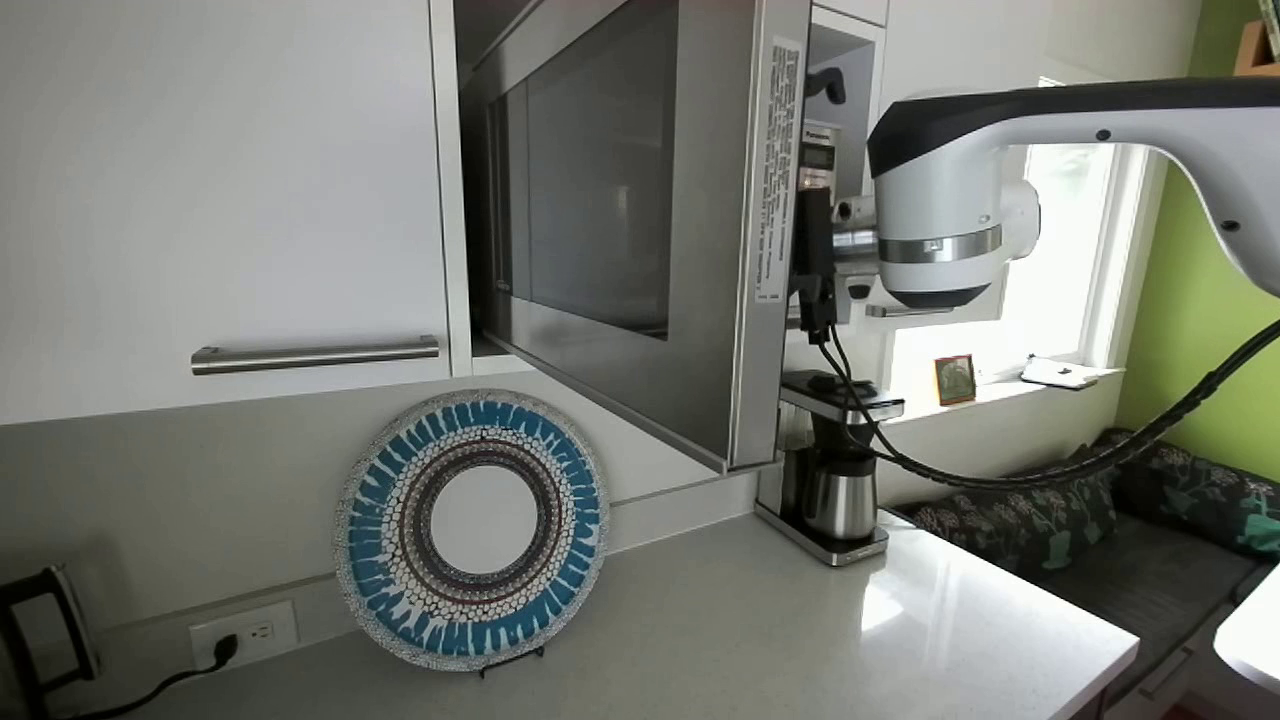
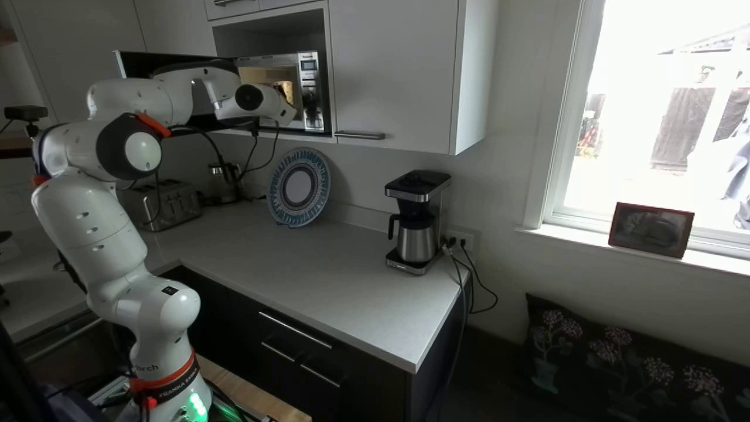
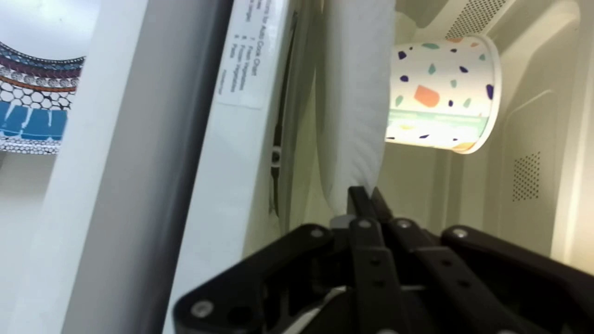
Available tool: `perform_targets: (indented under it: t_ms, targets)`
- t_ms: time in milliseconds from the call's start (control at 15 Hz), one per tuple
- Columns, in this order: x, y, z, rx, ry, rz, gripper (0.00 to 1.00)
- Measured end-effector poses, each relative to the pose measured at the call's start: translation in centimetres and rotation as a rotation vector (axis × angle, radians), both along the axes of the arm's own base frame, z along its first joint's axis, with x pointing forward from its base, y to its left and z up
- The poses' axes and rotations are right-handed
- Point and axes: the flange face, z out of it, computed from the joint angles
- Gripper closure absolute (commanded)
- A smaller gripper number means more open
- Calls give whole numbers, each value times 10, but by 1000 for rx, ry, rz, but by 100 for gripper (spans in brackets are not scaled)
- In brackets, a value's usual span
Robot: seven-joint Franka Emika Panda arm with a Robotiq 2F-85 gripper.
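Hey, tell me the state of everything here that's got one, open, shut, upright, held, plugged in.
hand, shut on the white paper plate
white paper plate, held by its rim
microwave door, open
paper cup, upright inside the microwave, base hidden
carafe, seated in the coffee maker
patterned plate, propped upright
cabinet door, shut
drawers, shut
black plug, in the outlet
picture frame, standing upright
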Motion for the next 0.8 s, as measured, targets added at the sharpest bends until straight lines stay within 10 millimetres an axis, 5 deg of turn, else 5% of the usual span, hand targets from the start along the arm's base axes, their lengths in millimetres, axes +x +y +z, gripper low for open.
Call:
perform_targets:
  t_ms: [600, 800]
  targets:
    - [-12, -4, -24, -51, 55, 12, 100]
    - [-15, -7, -26, -66, 65, 5, 68]
